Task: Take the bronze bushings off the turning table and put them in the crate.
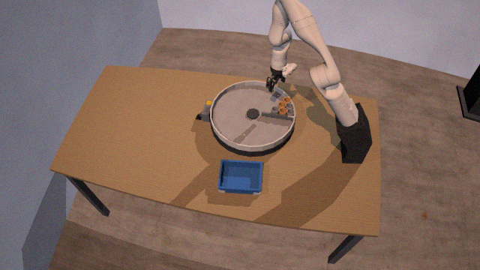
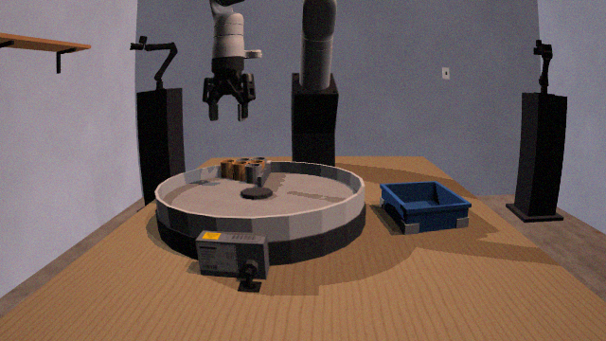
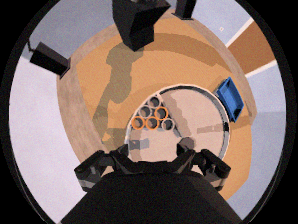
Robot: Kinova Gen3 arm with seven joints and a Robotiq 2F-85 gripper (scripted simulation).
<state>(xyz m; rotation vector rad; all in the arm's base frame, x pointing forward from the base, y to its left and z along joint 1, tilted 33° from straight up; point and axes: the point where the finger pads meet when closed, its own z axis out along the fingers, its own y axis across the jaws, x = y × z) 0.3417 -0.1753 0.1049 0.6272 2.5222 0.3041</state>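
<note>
The round grey turning table (image 1: pixel 253 115) stands in the middle of the wooden table. A cluster of bushings sits near its rim on the arm's side. It holds bronze bushings (image 1: pixel 283 106) and grey steel bushings (image 1: pixel 289 106), pressed against a dark bar (image 1: pixel 277 115). The cluster also shows in the exterior view (image 2: pixel 242 168) and the wrist view (image 3: pixel 152 116). My gripper (image 2: pixel 226 113) is open and empty. It hangs well above the turning table's rim, to the side of the cluster. The blue crate (image 1: pixel 241 176) is empty and stands beside the turning table.
A small grey control box (image 2: pixel 232 254) with a yellow label sits against the turning table's rim. A dark hub (image 1: pixel 253 113) marks the turning table's centre. The arm's black base (image 1: pixel 354 139) stands on the table. Dark stands (image 2: pixel 540 156) stand around the room.
</note>
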